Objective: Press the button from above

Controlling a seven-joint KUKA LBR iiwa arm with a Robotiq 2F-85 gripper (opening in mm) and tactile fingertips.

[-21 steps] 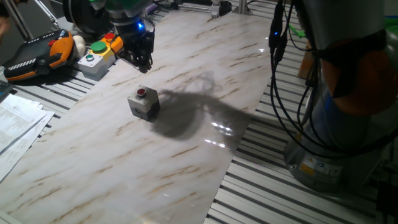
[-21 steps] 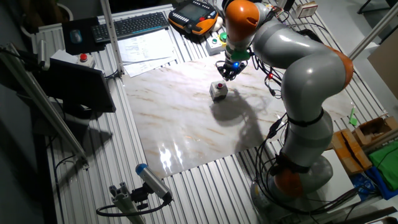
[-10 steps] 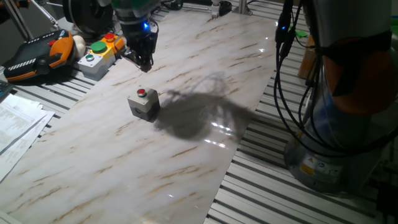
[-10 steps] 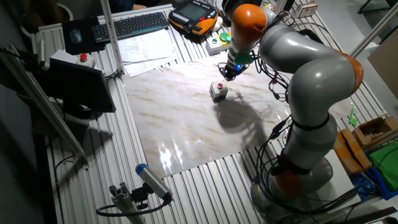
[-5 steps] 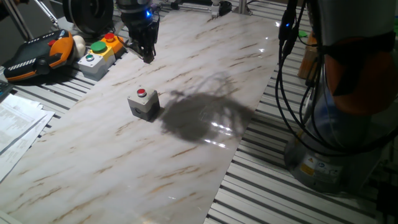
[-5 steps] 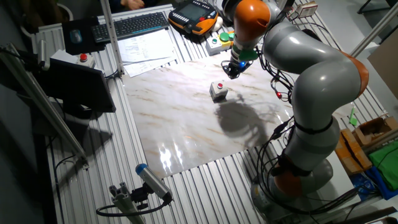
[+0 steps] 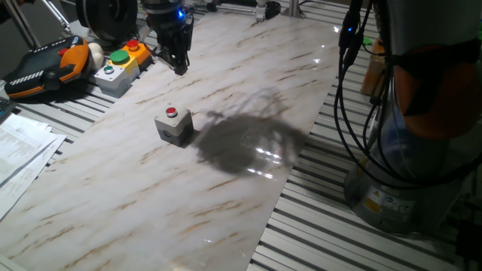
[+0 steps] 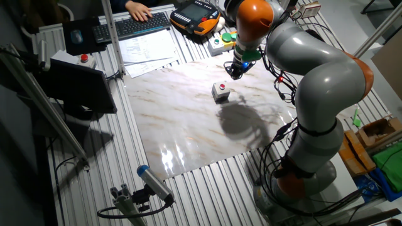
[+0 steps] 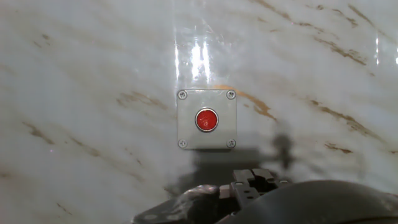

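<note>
The button (image 7: 172, 113) is a small red round push-button on top of a grey cube housing (image 7: 176, 129), standing on the marble board (image 7: 226, 188). It also shows in the other fixed view (image 8: 220, 91). My gripper (image 7: 179, 69) hangs well above the board, behind the button and clear of it, pointing down; it also shows in the other fixed view (image 8: 233, 73). In the hand view the button (image 9: 206, 120) lies near the middle, just above my fingertips (image 9: 252, 178), which touch each other and hold nothing.
A yellow and grey box with a green and a red button (image 7: 120, 64) stands left of the gripper, beside an orange and black pendant (image 7: 45, 68). Papers (image 7: 19, 150) lie at the left. Cables (image 7: 343, 113) hang at the right. A person's hand (image 8: 135, 9) rests on a keyboard.
My gripper has risen a little. In the last half second it has hardly moved. The button box has not moved.
</note>
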